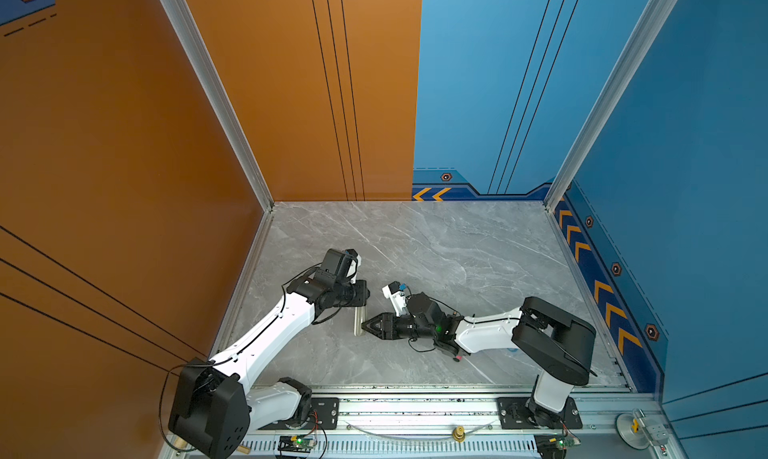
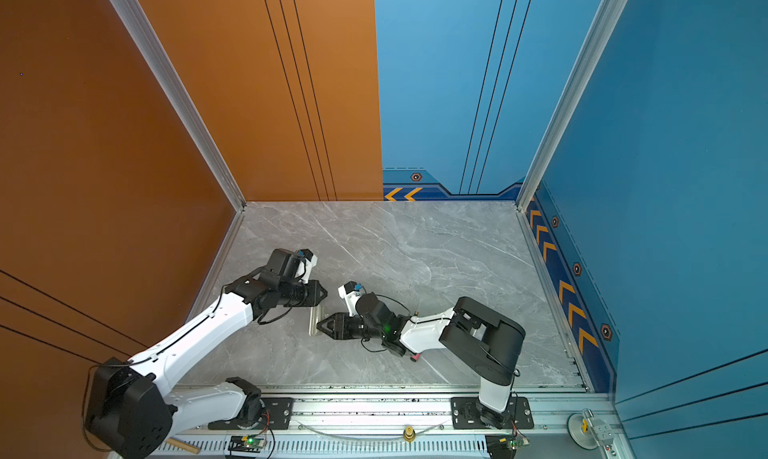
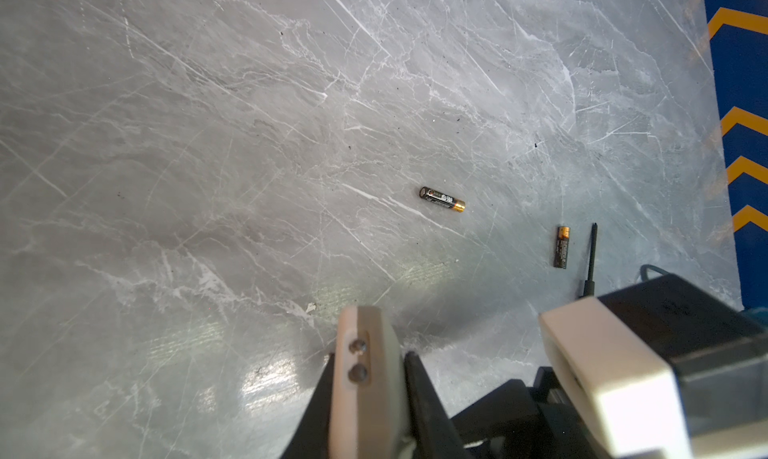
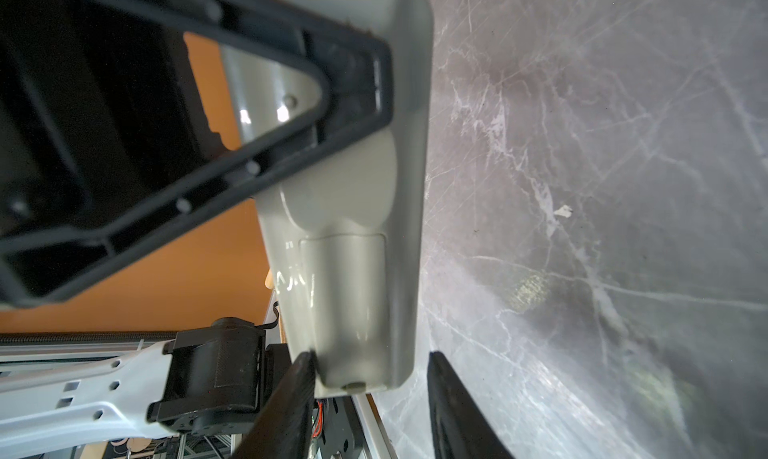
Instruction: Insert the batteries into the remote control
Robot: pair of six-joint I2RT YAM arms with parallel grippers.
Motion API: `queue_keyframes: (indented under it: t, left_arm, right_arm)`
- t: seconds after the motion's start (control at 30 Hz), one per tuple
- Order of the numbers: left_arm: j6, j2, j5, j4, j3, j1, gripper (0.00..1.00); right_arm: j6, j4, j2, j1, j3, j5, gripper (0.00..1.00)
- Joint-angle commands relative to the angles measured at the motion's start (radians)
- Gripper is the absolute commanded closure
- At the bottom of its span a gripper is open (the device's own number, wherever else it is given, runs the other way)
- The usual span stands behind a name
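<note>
The remote control point(image 1: 358, 322) point(image 2: 315, 320) is a slim greyish-beige handset, and my left gripper point(image 1: 363, 302) point(image 3: 370, 394) is shut on one end of it. In the right wrist view its plain back with the battery cover point(image 4: 345, 303) faces the camera. My right gripper point(image 1: 365, 326) point(image 4: 370, 394) is open around the remote's other end: one finger point(image 4: 291, 394) touches it, the other point(image 4: 457, 403) stands apart. Two batteries point(image 3: 441, 199) point(image 3: 562, 247) lie loose on the table in the left wrist view. Neither shows in the top views.
A screwdriver lies near the second battery, with its black shaft point(image 3: 591, 253) in the left wrist view and its pink handle point(image 1: 458, 358) point(image 2: 414, 357) by the right arm. The grey marble table point(image 1: 457, 245) is walled at the left, back and right.
</note>
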Motion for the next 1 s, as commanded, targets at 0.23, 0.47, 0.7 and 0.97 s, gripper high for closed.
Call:
queue_keyframes:
  t: [0.23, 0.47, 0.7, 0.97]
  left_arm:
    - [-0.011, -0.023, 0.026, 0.009, -0.007, -0.007, 1.00]
    - [-0.016, -0.030, 0.030, 0.009, -0.009, -0.007, 1.00]
    - [-0.020, -0.032, 0.032, 0.010, -0.009, -0.007, 1.00]
    - [-0.022, -0.032, 0.034, 0.011, -0.010, -0.007, 1.00]
  right_arm:
    - [0.006, 0.053, 0.026, 0.005, 0.018, -0.015, 0.61]
    - [0.022, 0.084, 0.037, 0.006, 0.020, -0.023, 0.62]
    - [0.024, 0.088, 0.038, 0.006, 0.021, -0.027, 0.65]
    - [0.026, 0.094, 0.040, 0.006, 0.019, -0.029, 0.68]
